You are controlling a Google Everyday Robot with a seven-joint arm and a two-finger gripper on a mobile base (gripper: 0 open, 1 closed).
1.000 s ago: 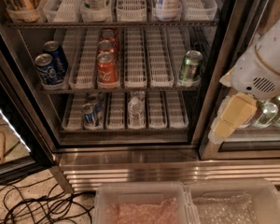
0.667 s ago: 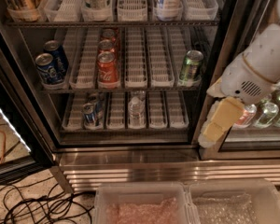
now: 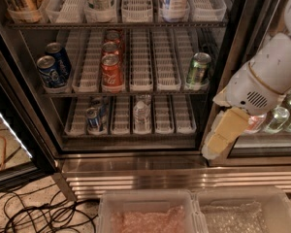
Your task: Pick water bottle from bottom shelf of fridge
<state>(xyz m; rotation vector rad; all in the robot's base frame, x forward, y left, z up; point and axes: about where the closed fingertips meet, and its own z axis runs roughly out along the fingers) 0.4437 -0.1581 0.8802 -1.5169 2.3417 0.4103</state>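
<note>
The water bottle (image 3: 141,114), small, clear and ribbed, stands upright in a middle lane of the bottom shelf (image 3: 177,129) of the open fridge (image 3: 136,163). My gripper (image 3: 222,134), cream-coloured on a white arm, hangs in front of the black door post to the right of the shelf. It is well right of the bottle, slightly lower than it, and does not touch it.
A blue-and-silver can (image 3: 93,118) stands two lanes left of the bottle. The shelf above holds blue cans (image 3: 52,68), red cans (image 3: 111,68) and a green can (image 3: 198,69). Bottles (image 3: 276,118) sit behind the right glass door. Clear bins (image 3: 150,212) and black cables (image 3: 34,212) lie on the floor.
My arm and gripper have moved left and a little down, toward the fridge's door post. The bottle and cans have not moved.
</note>
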